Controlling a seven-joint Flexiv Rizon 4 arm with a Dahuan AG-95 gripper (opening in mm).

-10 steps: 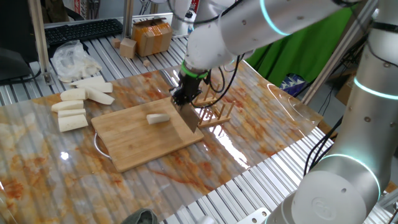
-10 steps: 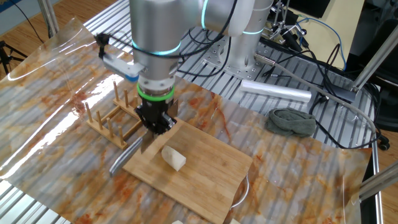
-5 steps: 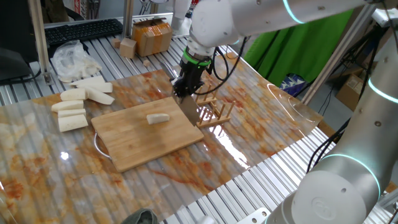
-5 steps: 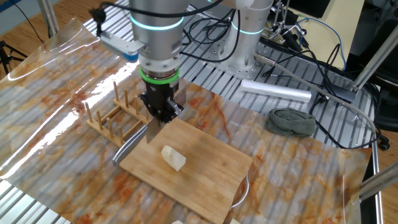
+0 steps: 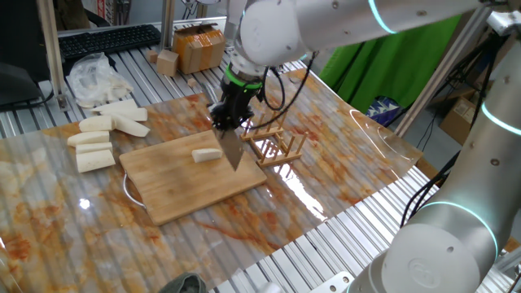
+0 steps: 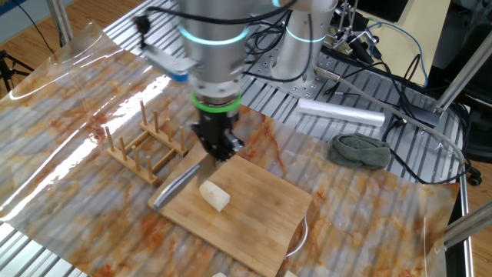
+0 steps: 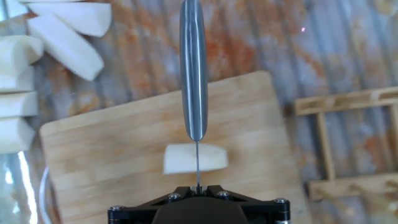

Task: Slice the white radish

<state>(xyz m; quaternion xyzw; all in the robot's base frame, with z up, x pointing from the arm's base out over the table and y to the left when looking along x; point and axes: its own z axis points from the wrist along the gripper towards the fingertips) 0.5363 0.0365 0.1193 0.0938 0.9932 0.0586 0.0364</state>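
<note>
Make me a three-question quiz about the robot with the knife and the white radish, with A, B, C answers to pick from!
1. Where does the white radish lie?
A. on the wooden cutting board
B. inside the wooden rack
C. on the keyboard

2. How many radish pieces are on the board?
A. three
B. one
C. five

3. What is the pincer doing?
A. hanging open with nothing in it
B. squeezing the radish
C. shut on the knife

Answers:
1. A, since the radish rests near the middle of the board in both fixed views.
2. B, since only one small piece lies there; the bigger sticks sit off the board.
3. C, since the hand view shows the knife running straight out from the closed pincer, above the radish.
</note>
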